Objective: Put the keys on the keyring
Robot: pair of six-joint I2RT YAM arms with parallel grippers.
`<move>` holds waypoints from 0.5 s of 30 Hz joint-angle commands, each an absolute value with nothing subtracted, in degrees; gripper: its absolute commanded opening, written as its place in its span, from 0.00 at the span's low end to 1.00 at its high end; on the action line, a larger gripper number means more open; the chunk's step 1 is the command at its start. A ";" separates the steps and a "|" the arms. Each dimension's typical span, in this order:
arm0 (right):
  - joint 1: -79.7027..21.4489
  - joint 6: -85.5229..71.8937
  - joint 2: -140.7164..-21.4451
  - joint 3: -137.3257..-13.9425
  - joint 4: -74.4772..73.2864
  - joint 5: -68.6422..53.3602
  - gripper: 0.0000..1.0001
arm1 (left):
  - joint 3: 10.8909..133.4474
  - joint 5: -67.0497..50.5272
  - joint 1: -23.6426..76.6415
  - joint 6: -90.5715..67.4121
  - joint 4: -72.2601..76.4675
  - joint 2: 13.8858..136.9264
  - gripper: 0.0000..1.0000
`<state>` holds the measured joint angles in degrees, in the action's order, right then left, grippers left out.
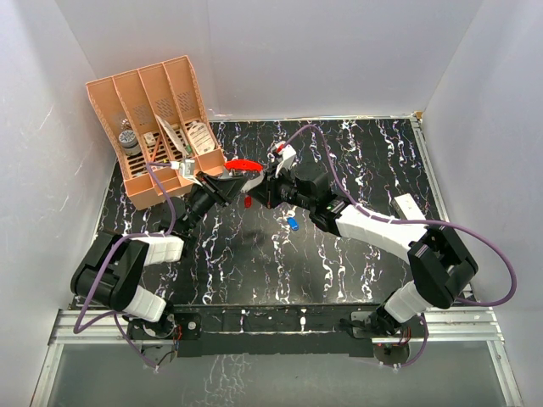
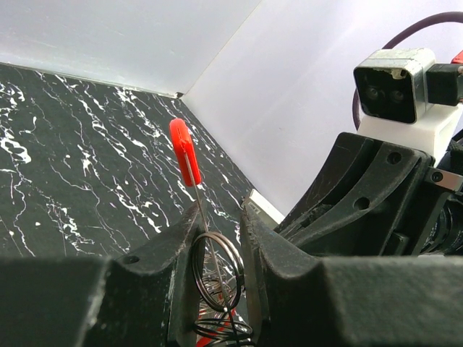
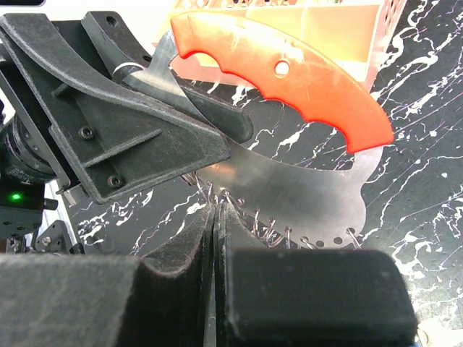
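Surface: black, white-veined tabletop (image 1: pixel 365 161) is being closed in by plain white walls on three sides.
Keyring: the keyring (image 3: pixel 289 173), a flat silvery plate under a curved red grip, is being held off the table above its middle. Small wire rings (image 3: pixel 271 233) are hanging along the lower edge.
Left gripper: the left gripper (image 2: pixel 221 217) is being closed narrowly on one end of the plate, which is being seen edge-on between its fingers.
Right gripper: the right gripper (image 3: pixel 216 214) is being held fully closed, its tips just under the ring row. Whether a key is being pinched there cannot be told.
Long axis: the plate is being presented lengthwise from the left gripper towards the right one, so the ring row is lying straight ahead of the right fingertips.
Red key: the red key (image 1: pixel 247 202) is being seen just beside the right tips, below the keyring. Whether it is being held or is lying on the table cannot be told.
Blue key: the blue key (image 1: pixel 293 224) is lying on the table, apart from the keyring on its near side and close beside the right arm, which is being judged the nearer.
Rack: a peach rack (image 1: pixel 110 102) is standing at the far left. A dark ribbed canister (image 1: pixel 129 140) is sitting in its leftmost slot, thin pale pieces in a middle slot, and white packets (image 1: pixel 199 136) in the rightmost.
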<state>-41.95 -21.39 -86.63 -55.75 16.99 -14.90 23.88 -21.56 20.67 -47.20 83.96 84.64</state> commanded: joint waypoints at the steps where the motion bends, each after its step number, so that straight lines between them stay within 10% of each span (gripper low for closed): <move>1: -41.74 -22.59 -84.69 -57.19 20.53 -14.03 0.00 | 23.73 -21.18 20.60 -46.14 90.26 82.00 0.00; 15: -41.28 -23.62 -84.46 -56.89 20.00 -13.93 0.00 | 23.38 -21.18 20.56 -45.97 90.25 80.87 0.00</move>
<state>-41.65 -22.90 -86.63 -55.75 16.99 -14.72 23.44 -21.56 20.67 -47.07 83.94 84.12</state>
